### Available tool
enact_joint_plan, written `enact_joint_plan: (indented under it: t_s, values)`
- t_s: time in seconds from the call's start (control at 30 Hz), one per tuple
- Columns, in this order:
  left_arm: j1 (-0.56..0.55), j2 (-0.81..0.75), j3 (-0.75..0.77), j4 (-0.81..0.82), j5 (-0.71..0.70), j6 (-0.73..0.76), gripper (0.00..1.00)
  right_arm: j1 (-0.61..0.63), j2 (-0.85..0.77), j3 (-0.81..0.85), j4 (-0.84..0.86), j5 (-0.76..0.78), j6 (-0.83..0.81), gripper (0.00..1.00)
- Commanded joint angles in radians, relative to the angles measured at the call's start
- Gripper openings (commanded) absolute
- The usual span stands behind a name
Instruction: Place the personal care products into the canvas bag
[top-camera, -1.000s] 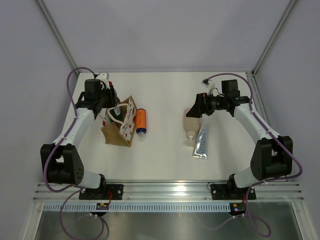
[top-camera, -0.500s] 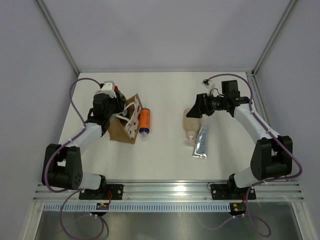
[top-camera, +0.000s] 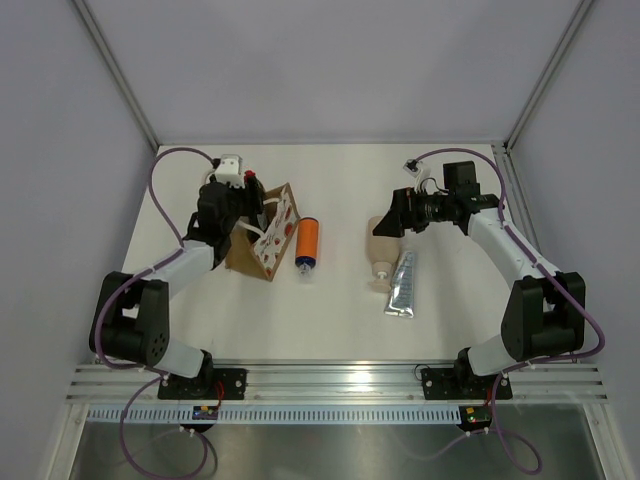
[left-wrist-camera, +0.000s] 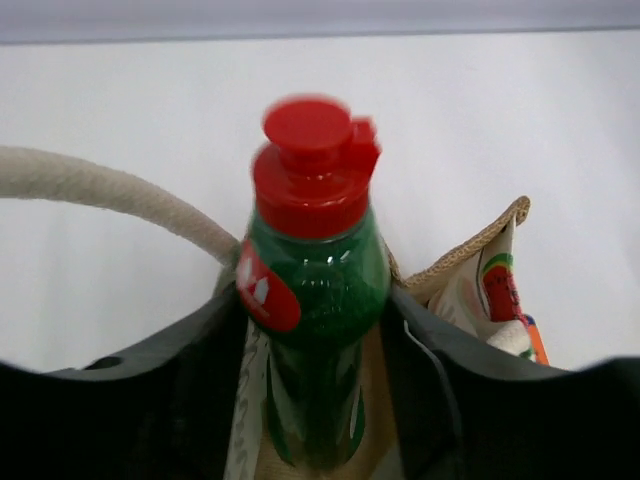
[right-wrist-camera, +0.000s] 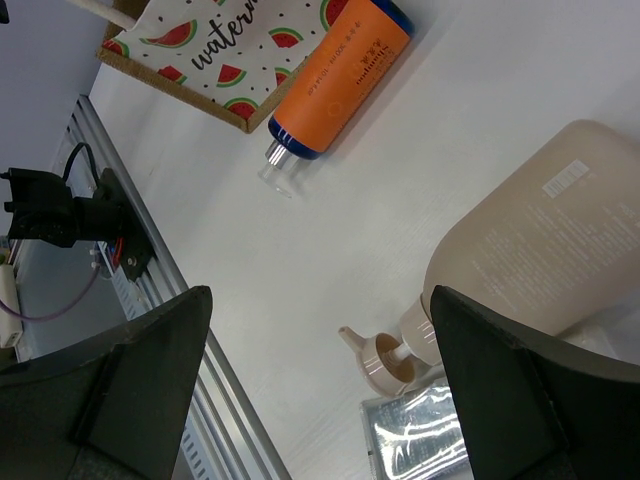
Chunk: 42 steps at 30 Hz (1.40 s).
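Note:
The green bottle (left-wrist-camera: 318, 290) with its red cap stands in the mouth of the canvas bag (top-camera: 268, 238), whose woven rim (left-wrist-camera: 470, 255) and rope handle (left-wrist-camera: 100, 188) show in the left wrist view. My left gripper (top-camera: 243, 200) is over the bag, its jaws parted close on either side of the bottle. The orange bottle (top-camera: 307, 243) lies just right of the bag. The beige bottle (top-camera: 381, 248) and the silver tube (top-camera: 403, 283) lie side by side further right. My right gripper (top-camera: 392, 214) hangs open above the beige bottle (right-wrist-camera: 530, 240), nothing between its fingers.
The bag's watermelon-print side (right-wrist-camera: 215, 35) faces the orange bottle (right-wrist-camera: 340, 75). The beige bottle's pump (right-wrist-camera: 385, 360) points toward the near rail (top-camera: 340, 380), with the tube (right-wrist-camera: 420, 440) beside it. Grey walls close in the table at the back and sides.
The left arm swung right and away with the bag, and the orange bottle shifted right with it. The left jaws have widened around the green bottle. The right arm stayed still.

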Motion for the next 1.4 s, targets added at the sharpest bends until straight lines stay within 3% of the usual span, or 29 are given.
enact_joint_plan:
  t_s: [0.0, 0.1, 0.17, 0.37, 0.5, 0.63, 0.77, 0.87, 1.0, 1.13, 1.37]
  values:
    - [0.001, -0.023, 0.086, 0.166, -0.006, 0.031, 0.67, -0.008, -0.041, 0.003, 0.015, -0.019, -0.029, 1.0]
    - [0.001, -0.036, 0.094, 0.144, 0.004, 0.042, 0.73, -0.008, -0.033, 0.012, -0.003, -0.022, -0.049, 0.99]
    - [0.001, -0.046, 0.101, 0.12, 0.046, 0.045, 0.99, -0.008, -0.027, 0.02, -0.028, -0.025, -0.07, 0.99]
    - [0.001, -0.115, 0.156, 0.022, 0.107, 0.062, 0.99, 0.001, 0.036, 0.075, -0.167, -0.054, -0.168, 1.0]
    - [0.001, -0.179, 0.261, -0.136, 0.107, 0.092, 0.99, 0.093, 0.108, 0.121, -0.206, 0.062, -0.139, 0.99]
    - [0.002, -0.256, 0.394, -0.374, 0.024, 0.097, 0.99, 0.245, 0.134, 0.155, -0.143, 0.278, 0.078, 0.99]
    - [0.007, -0.383, 0.477, -0.679, -0.048, 0.043, 0.99, 0.388, 0.15, 0.149, 0.03, 0.495, 0.333, 1.0]
    - [0.007, -0.486, 0.425, -0.799, -0.075, -0.029, 0.99, 0.472, 0.185, 0.173, 0.096, 0.639, 0.442, 1.0]
    - [0.009, -0.767, 0.261, -0.881, -0.1, -0.144, 0.99, 0.521, 0.339, 0.276, 0.066, 0.795, 0.523, 0.99]
    - [0.007, -0.986, 0.105, -0.962, -0.117, -0.28, 0.99, 0.537, 0.449, 0.342, 0.082, 0.838, 0.582, 1.0]
    - [0.007, -1.172, 0.043, -1.105, -0.14, -0.382, 0.99, 0.563, 0.596, 0.46, 0.052, 0.878, 0.635, 0.99]
